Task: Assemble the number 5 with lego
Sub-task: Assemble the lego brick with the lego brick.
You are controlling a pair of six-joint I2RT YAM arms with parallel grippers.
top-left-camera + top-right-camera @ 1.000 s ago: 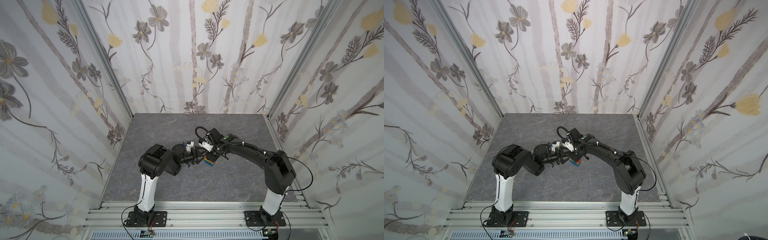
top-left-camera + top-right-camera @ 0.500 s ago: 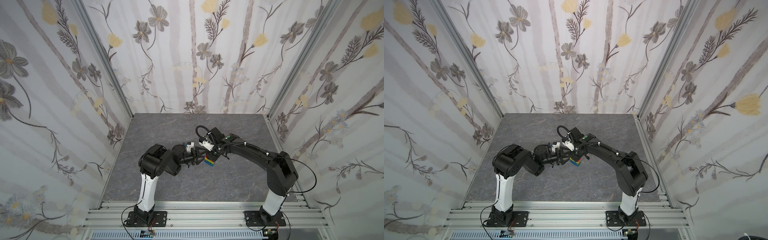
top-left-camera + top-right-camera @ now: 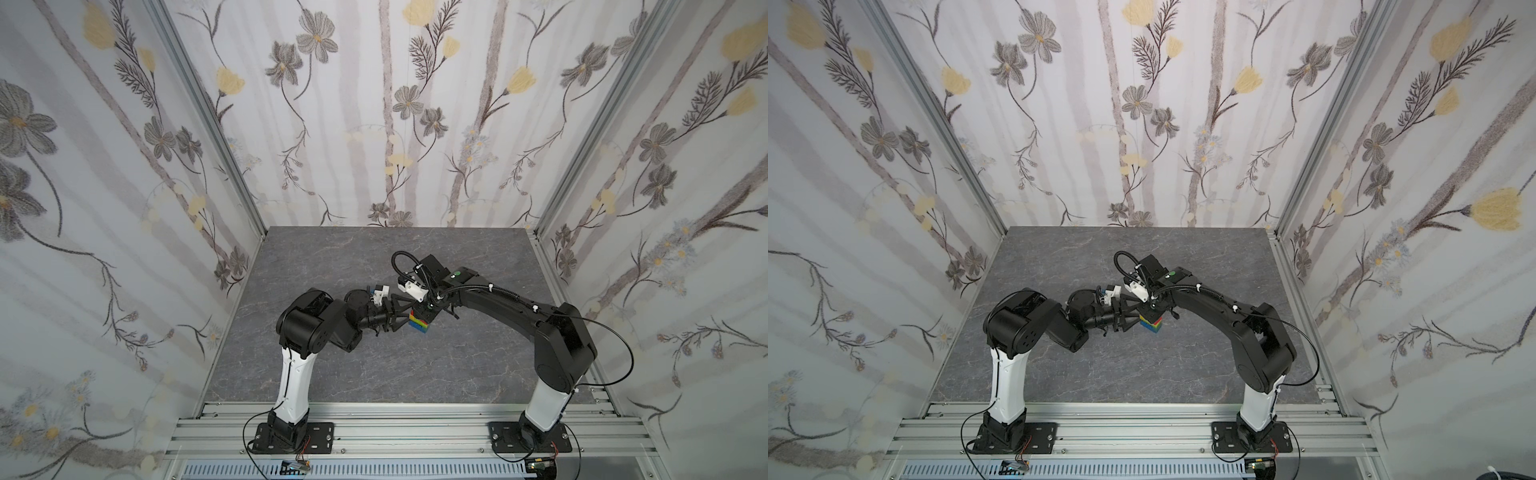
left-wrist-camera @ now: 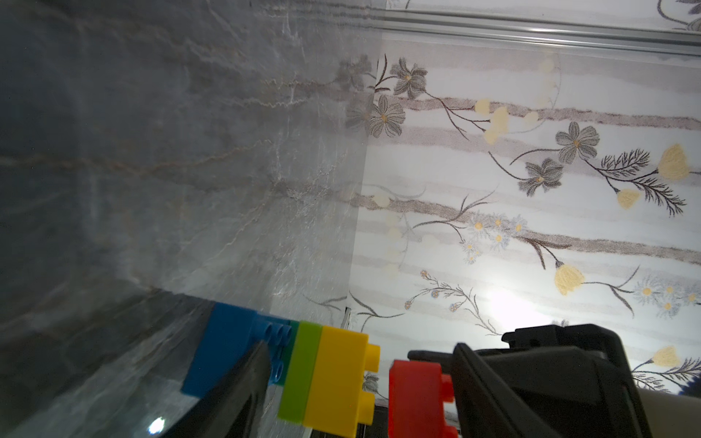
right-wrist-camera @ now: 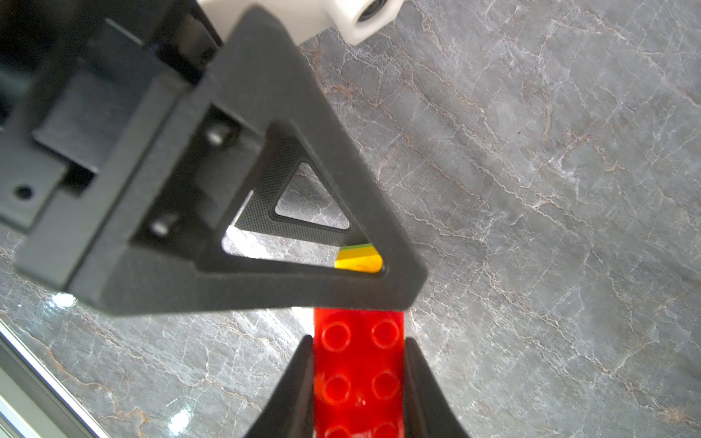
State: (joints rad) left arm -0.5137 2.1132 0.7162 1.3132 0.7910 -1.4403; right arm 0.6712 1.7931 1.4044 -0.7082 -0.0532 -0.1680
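A lego stack (image 3: 419, 326) stands on the grey table in both top views (image 3: 1152, 326). In the left wrist view it reads blue (image 4: 220, 349), a dark-green sliver (image 4: 294, 332), lime green (image 4: 301, 371), then yellow (image 4: 337, 379). A red brick (image 4: 413, 402) hangs just past the yellow studs with a narrow gap showing. My right gripper (image 5: 358, 343) is shut on the red brick (image 5: 358, 379). My left gripper (image 4: 360, 352) is open: one finger (image 4: 235, 394) is low beside the blue brick, the other finger (image 5: 341, 290) is over the red brick.
The two arms meet at the middle of the grey marbled table (image 3: 374, 257). Flowered walls close it on three sides. An aluminium rail (image 3: 395, 432) with the arm bases runs along the front.
The left jaws have spread a little wider around the stack. Both arms and the bricks stay almost where they were.
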